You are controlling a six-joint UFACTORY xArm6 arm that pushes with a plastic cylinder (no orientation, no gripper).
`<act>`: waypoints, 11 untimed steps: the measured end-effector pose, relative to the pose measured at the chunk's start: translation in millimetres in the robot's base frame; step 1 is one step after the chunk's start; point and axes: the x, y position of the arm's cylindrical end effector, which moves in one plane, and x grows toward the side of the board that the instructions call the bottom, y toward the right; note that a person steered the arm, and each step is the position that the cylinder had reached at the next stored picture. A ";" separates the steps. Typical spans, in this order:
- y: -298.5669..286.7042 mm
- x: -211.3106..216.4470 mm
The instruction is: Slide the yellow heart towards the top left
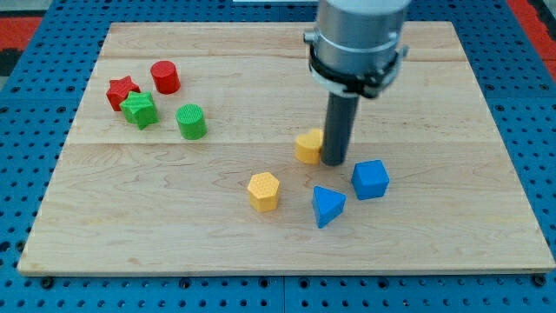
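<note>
The pale wooden counter (261, 235) shows lengthwise grain and plank seams, its finish smooth and matt. Around it lies a blue perforated plastic-looking base (26, 287). The blocks look like matt moulded plastic: a yellow heart block (306, 146), a yellow hexagonal block (263, 190), a blue cube (371, 179), a blue triangular block (327, 205), a red star block (122, 91), a red cylinder (165, 76), a green star block (139, 110) and a green cylinder (191, 121). At twelve o'clock, the grey metal arm housing (360, 35) has a dull sheen; its dark rod (339, 126) is matt.
</note>
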 end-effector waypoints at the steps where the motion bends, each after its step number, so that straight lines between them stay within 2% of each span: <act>1: -33.2 -28.5; 2: 3.9 -9.9; 4: 0.3 -7.6; 7: -71.6 -43.4; 9: -87.3 -32.5; 11: -104.8 -95.7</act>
